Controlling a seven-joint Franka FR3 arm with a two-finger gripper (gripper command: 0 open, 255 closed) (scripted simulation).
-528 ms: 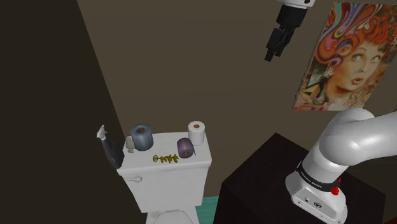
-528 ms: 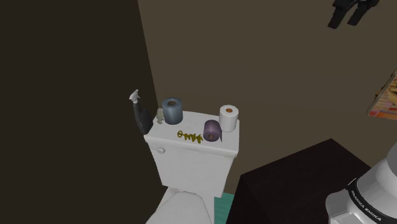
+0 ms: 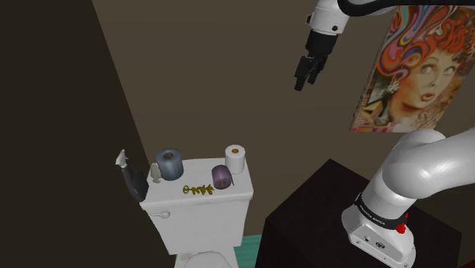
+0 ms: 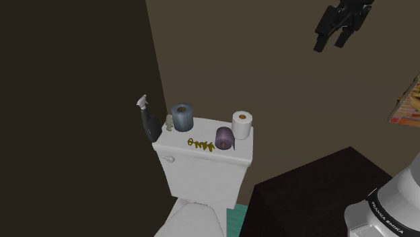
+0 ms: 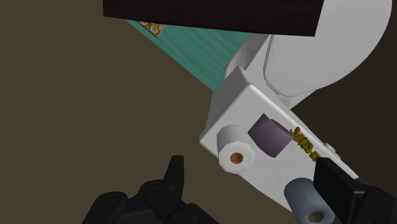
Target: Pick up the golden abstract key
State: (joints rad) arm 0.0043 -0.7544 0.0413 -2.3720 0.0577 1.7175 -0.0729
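The all-black two-finger claw (image 3: 304, 80) hangs high by the wall, fingers apart, holding nothing. Well below, a white toilet tank (image 3: 202, 217) carries a purple paper roll (image 3: 221, 177). The golden abstract key (image 3: 198, 189) lies on the lid just beside the roll.

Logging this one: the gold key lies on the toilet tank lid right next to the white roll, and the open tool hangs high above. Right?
Not quite. The gold key lies on the toilet tank lid next to the purple roll, not the white roll; the purple one sits between them, as the shoulder view shows. The open tool does hang high above.
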